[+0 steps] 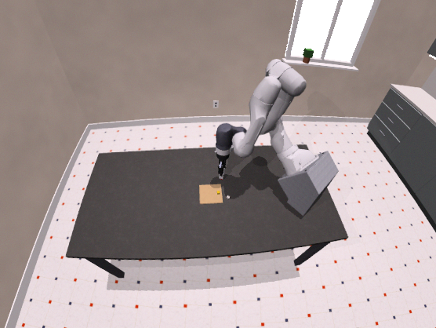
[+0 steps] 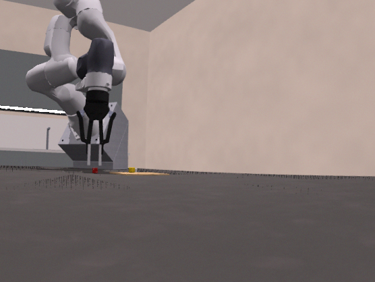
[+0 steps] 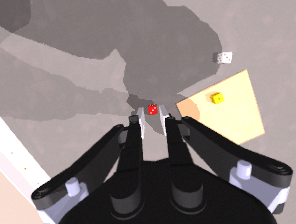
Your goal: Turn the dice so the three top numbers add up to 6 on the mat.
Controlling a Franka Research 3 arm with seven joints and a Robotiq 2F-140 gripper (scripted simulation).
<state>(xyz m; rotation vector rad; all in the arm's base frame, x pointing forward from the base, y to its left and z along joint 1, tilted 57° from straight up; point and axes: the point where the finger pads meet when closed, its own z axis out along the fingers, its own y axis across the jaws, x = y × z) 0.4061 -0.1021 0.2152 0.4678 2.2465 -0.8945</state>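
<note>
My gripper (image 1: 221,178) (image 2: 94,164) (image 3: 151,113) is partly open and empty, pointing down with its fingertips a little above the red die (image 2: 95,171) (image 3: 152,109). That die lies on the table beside the mat (image 1: 206,198) (image 2: 152,174) (image 3: 240,122), with several white pips up that are too small to count surely. The yellow die (image 1: 218,192) (image 2: 131,170) (image 3: 217,98) lies on the tan mat near one edge; its top seems to show one pip. The white die (image 1: 228,197) (image 3: 224,57) lies on the table just off the mat, its top number unclear. The mat looks flat.
The dark table (image 1: 149,220) carries the arm's grey angled base (image 1: 303,188) at its right end. The arm's shadow falls across the table around the red die and onto a corner of the mat.
</note>
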